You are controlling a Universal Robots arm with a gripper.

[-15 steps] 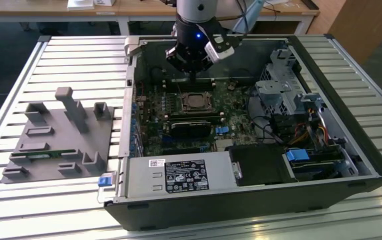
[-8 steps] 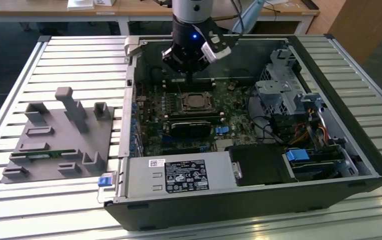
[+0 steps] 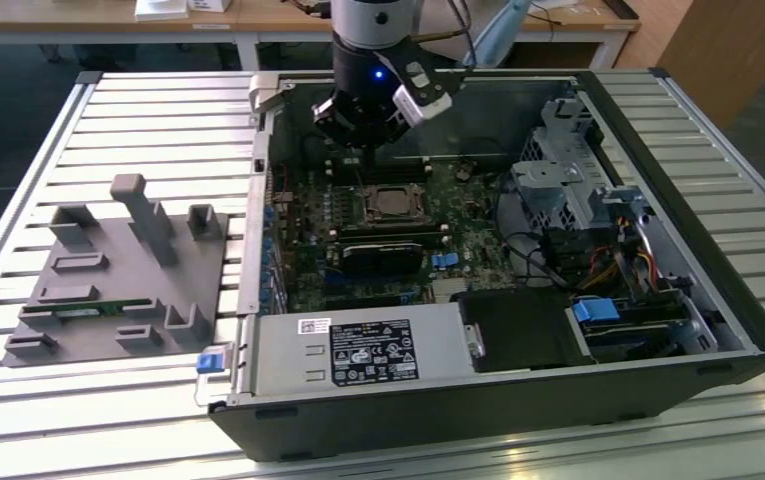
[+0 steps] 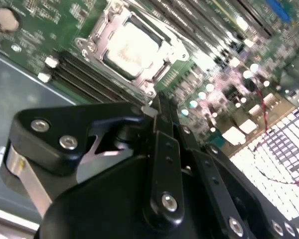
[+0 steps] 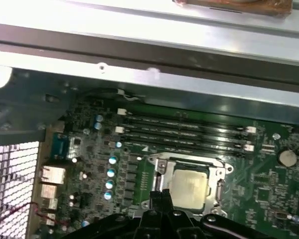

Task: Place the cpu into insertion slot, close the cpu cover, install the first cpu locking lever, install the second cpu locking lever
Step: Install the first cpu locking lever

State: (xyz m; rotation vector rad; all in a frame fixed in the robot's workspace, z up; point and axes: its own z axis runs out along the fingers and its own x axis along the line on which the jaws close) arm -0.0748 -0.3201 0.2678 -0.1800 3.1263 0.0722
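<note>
cpu (image 5: 189, 185) framed by cpu cover (image 5: 221, 174) | end effector (image 5: 160, 194) tips together at cover's edge | memory slots (image 5: 184, 130) beside

On a slatted metal worktop (image 3: 155, 110), an open black computer case (image 3: 722, 330) lying on its side; inside, a green motherboard (image 3: 305, 270) with long dark memory slots (image 5: 184, 130) and a round coin battery (image 5: 287, 158); a black block (image 3: 379, 257) near the board's middle; a labelled silver power supply (image 3: 355, 352) along the near wall; a grey drive cage (image 3: 562, 175) toward the exterior view's right; well apart, at the exterior view's left, a grey moulded fixture (image 3: 115, 290) with upright posts.
</note>
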